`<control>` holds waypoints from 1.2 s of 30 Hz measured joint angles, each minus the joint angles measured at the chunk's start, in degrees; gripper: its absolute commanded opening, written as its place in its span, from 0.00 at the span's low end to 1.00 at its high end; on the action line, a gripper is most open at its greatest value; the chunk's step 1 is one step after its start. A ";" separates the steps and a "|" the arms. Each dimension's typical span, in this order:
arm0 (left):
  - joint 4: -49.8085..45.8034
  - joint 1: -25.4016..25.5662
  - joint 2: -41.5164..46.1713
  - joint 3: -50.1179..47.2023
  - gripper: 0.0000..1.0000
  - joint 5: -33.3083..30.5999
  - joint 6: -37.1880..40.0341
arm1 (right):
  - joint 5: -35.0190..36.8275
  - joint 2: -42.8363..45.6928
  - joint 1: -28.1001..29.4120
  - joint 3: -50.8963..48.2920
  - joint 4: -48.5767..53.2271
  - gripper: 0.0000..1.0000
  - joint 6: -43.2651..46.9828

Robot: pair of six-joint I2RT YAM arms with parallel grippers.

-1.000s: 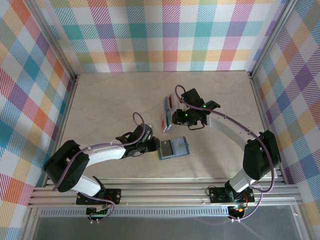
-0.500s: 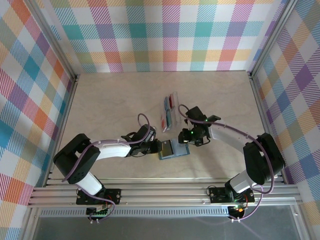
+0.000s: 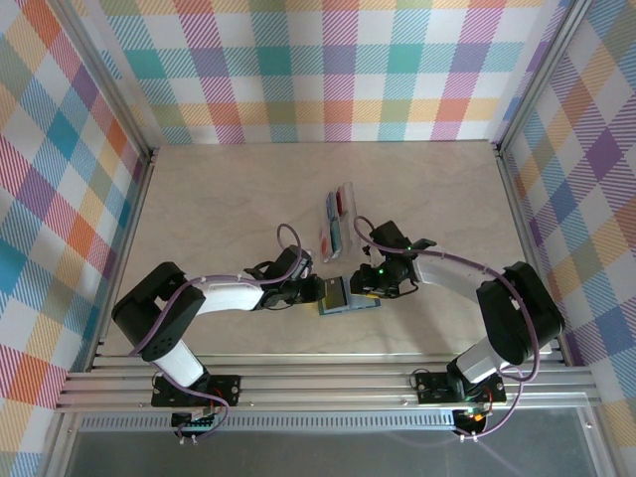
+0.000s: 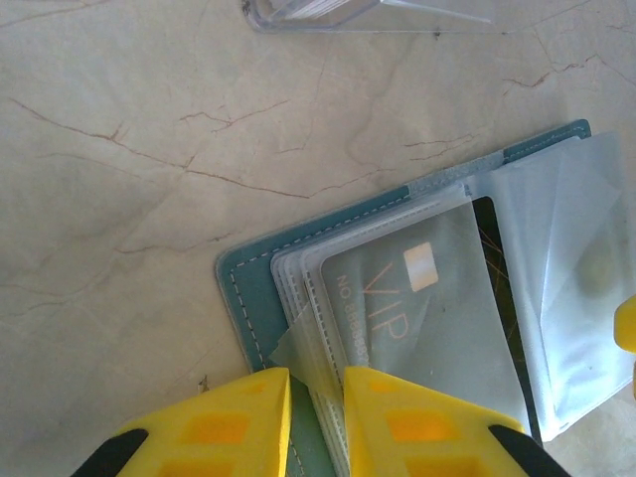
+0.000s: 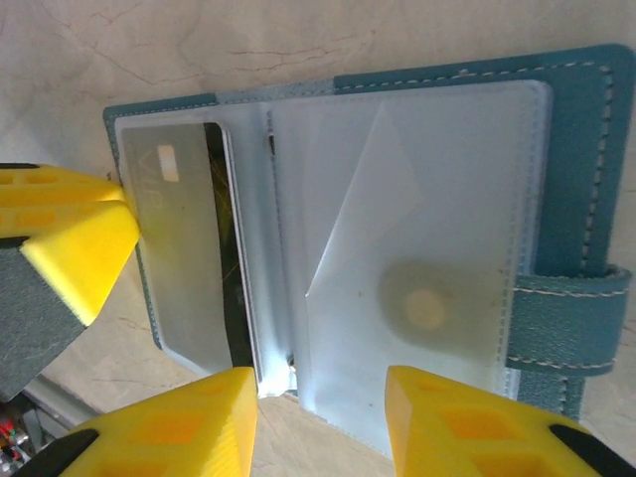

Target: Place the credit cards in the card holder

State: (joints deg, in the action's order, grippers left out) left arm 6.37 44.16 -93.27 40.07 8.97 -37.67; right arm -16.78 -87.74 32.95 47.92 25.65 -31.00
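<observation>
Your card holder (image 3: 343, 303) lies open, lower centre: teal stitched cover, grey VIP card (image 4: 417, 308) inside. Left gripper (image 4: 316, 397) pinches a clear sleeve (image 4: 298, 348) corner; right gripper (image 5: 320, 407) fingers spread, gripping nothing.

The table (image 3: 219, 199) is a pale beige top, veined with thin brown lines; 2 things lie directly on it, both near the middle; a clear plastic case (image 3: 339, 214) lies farther back, with red and blue cards (image 3: 326, 238) inside it; nearer, close to the case but apart from it, the teal card holder (image 3: 348, 296) lies open and flat, clear sleeves facing up, 1 grey card tucked in a sleeve.
</observation>
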 measured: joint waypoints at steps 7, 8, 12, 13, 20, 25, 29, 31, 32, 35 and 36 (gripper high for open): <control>0.42 0.00 -0.63 0.39 0.21 0.02 0.02 | 6.14 4.15 0.00 0.02 2.84 0.44 0.00; 0.52 0.00 -0.66 0.39 0.21 0.02 0.02 | 6.36 3.85 0.00 0.02 2.93 0.45 0.02; 0.74 0.07 -0.66 0.39 0.21 0.02 0.02 | 6.27 0.92 0.00 0.02 2.67 0.44 0.00; 0.74 0.07 -0.66 0.39 0.21 0.02 0.02 | 6.29 0.24 0.00 0.02 2.69 0.44 0.00; 0.83 0.07 -0.68 0.39 0.21 0.02 0.02 | 6.19 -0.61 0.00 -0.04 2.40 0.44 0.00; 1.36 0.11 -0.96 0.39 0.20 0.02 0.00 | 4.28 -0.61 0.00 -0.70 1.38 0.43 -0.02; 1.36 0.24 -0.96 0.39 0.20 0.02 0.02 | 6.14 0.22 0.00 -0.70 2.01 0.44 -0.04; 1.36 0.33 -0.96 0.39 0.20 0.02 0.00 | 6.27 1.25 0.00 -0.72 2.23 0.44 0.00; 1.36 0.33 -0.96 0.39 0.20 0.02 0.00 | 6.08 1.62 0.00 -0.72 2.19 0.44 0.00; 1.36 0.33 -0.96 0.39 0.20 0.02 0.00 | 4.09 1.46 0.00 -0.72 1.22 0.44 0.00; 1.36 0.33 -0.96 0.39 0.20 0.02 0.00 | 3.37 1.16 0.02 -0.72 0.74 0.44 0.00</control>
State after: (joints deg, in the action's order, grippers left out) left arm 7.73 44.49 -94.24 40.47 8.99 -37.67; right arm -13.41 -86.59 32.97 47.20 26.39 -31.00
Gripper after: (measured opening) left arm 0.203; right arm 0.439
